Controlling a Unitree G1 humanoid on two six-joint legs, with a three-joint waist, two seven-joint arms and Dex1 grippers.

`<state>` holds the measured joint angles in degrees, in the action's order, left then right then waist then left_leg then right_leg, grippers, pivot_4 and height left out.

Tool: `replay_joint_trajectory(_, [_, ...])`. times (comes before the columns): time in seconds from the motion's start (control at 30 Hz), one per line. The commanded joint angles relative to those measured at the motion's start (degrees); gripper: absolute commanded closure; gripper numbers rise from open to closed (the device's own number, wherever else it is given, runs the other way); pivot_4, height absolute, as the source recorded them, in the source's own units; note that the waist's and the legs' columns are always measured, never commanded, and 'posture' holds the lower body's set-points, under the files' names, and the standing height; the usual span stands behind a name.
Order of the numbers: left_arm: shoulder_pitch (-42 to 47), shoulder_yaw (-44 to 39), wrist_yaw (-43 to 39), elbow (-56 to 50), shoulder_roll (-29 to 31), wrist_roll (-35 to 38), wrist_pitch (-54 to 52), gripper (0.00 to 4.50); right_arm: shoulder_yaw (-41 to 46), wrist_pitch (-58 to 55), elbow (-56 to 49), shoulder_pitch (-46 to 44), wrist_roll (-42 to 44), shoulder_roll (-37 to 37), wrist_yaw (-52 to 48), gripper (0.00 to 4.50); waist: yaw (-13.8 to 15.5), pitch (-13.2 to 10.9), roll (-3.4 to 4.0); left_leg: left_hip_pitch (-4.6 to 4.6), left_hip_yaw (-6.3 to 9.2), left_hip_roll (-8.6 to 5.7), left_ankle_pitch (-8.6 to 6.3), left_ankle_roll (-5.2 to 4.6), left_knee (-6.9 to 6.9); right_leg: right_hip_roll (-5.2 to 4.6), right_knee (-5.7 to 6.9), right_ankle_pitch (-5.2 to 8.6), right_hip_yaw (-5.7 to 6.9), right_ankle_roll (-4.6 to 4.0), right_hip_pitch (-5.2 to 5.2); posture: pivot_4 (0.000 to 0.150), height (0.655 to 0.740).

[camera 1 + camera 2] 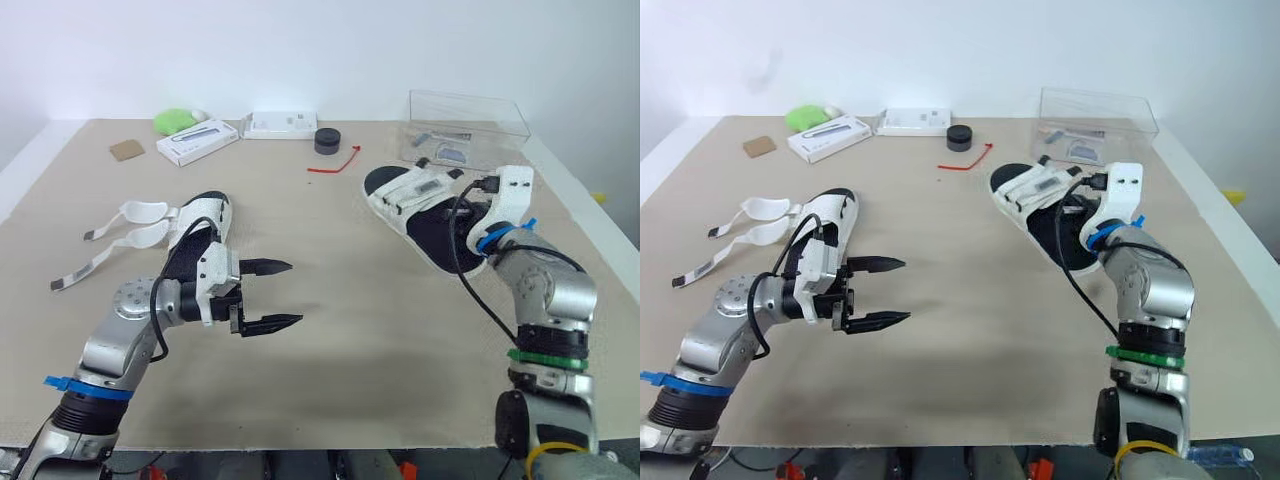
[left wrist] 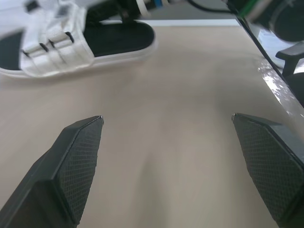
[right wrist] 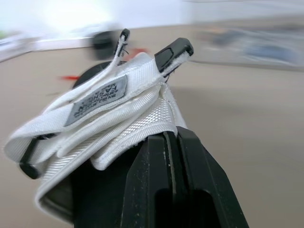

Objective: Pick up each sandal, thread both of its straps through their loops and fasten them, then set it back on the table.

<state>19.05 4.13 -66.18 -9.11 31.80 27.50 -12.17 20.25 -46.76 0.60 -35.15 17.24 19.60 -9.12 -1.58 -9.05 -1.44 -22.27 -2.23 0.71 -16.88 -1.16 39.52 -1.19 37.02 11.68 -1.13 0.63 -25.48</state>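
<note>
Over to the left gripper (image 1: pixel 293 293) first: hangs low above the bare middle of the table (image 1: pixel 380 340), points toward the right, holds both black fingers (image 2: pixel 78 166) wide apart, empty. Sits just in front of the left-side sandal (image 1: pixel 208 212), near its black sole but apart from it.

Now that sandal itself: lies flat on the table toward the left, white upper open. Trails two loose straps (image 1: pixel 145 211) out across the table on its left. Not threaded, not fastened.

Across to the right gripper (image 3: pixel 167 137): reaches into the right-side sandal (image 1: pixel 432 235), presses both fingers together, clamps on the white strap webbing (image 3: pixel 109 118) right at the tips. Hard to tell how much webbing sits between the pads. Up close on the bands: a grey label (image 3: pixel 97 102) on top, a black loop (image 3: pixel 173 50) at the strap's end.

And the right-side sandal: rests on the table on the right, black footbed up, white bands bunched across its front half, just in front of a clear plastic box (image 1: pixel 465 110).

Along the far edge, well apart from both grippers: a green object (image 1: pixel 178 120), a white box (image 1: pixel 197 141), a second white pack (image 1: pixel 282 124), a black round piece (image 1: pixel 327 140), a red tie (image 1: pixel 325 170), a brown square (image 1: pixel 127 149).
</note>
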Motion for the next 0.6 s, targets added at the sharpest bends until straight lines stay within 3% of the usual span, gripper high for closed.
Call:
replay_joint_trajectory(0.03, [0.36,-0.2,0.31,-0.37,-0.41,-0.36,1.28,0.0,4.53,-8.13,-11.82,0.12,0.83,-6.29,11.63,4.41,-0.03,0.0,0.01,0.02,0.01,0.02,0.01,0.01,0.0,0.02,0.03,0.01,0.0,-0.02,0.0,0.15,0.74])
replay_joint_trajectory(0.27, [0.27,0.38,0.07,0.34,-1.03,-1.04,1.67,0.0,13.41,-17.34,-18.18,-2.29,0.64,-20.97,28.04,4.41,0.07,0.01,0.04,0.04,0.05,-0.01,0.12,0.18,0.03,0.17,0.11,-0.02,0.02,0.0,0.02,0.15,0.74])
replay_joint_trajectory(0.6, [0.06,0.6,0.82,-0.19,-1.6,-1.37,1.72,0.0,8.22,-12.43,-15.61,-0.21,-1.42,-18.99,26.39,4.41,0.03,0.01,0.04,0.02,0.07,-0.04,0.11,0.17,0.02,0.22,0.05,-0.02,0.02,0.02,0.04,0.15,0.74])
